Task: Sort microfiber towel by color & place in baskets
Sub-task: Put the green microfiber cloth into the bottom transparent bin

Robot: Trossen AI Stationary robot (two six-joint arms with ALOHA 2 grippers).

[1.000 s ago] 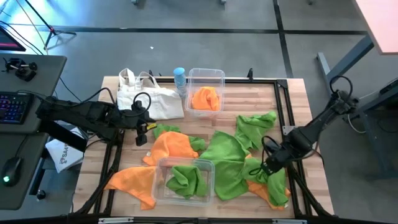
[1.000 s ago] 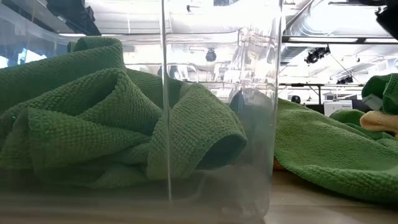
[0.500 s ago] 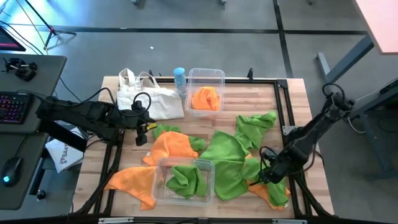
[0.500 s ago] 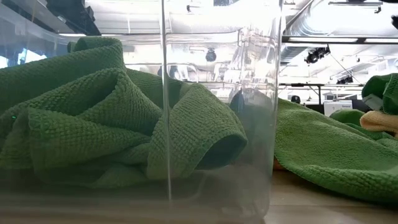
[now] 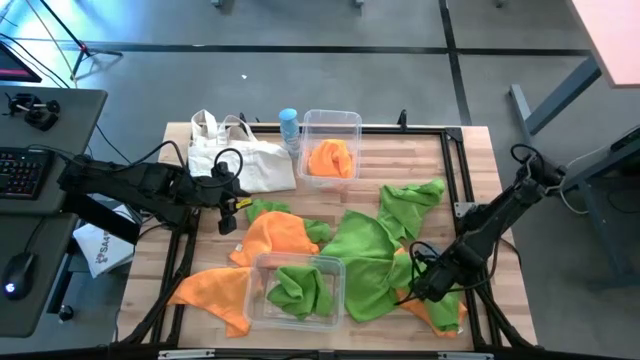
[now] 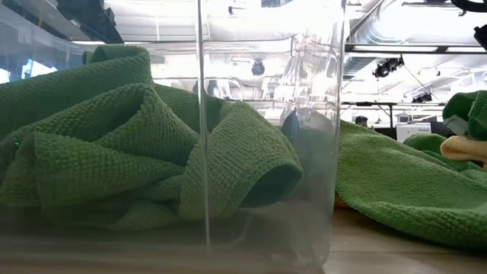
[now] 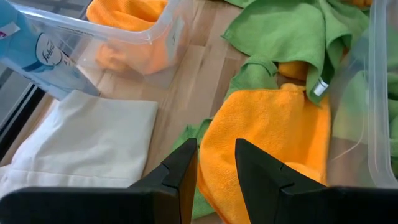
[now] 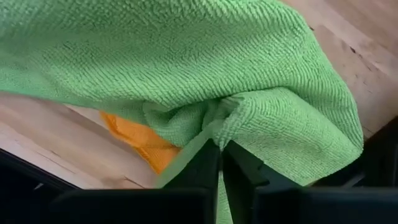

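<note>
Orange and green microfiber towels lie scattered on the wooden table. The far basket (image 5: 331, 124) holds an orange towel (image 5: 330, 160). The near basket (image 5: 296, 262) holds a green towel (image 5: 298, 288). My right gripper (image 5: 415, 290) is down at the near right, shut on a green towel (image 8: 205, 68) that lies over an orange one (image 8: 140, 143). My left gripper (image 7: 216, 168) hovers open at the table's left, above an orange towel (image 7: 267, 137) and touching nothing. My right gripper pinches a bunched-up fold of the green towel (image 8: 214, 124) between its two fingers. The fingers come at it nearly straight down, the arm reaching in from the table's right. The rest of the towel lies slack on the table and on the orange towel under it.
A white tote bag (image 5: 235, 160) and a blue bottle (image 5: 289, 128) stand at the far left. Loose towels cover the middle: orange ones (image 5: 275, 235) (image 5: 210, 290) and green ones (image 5: 365, 255) (image 5: 410, 200). A black frame (image 5: 462, 160) rims the table.
My right gripper has moved toward the table's near edge and a little leftward, down onto the green towel at the near right. The towels and baskets lie as before.
</note>
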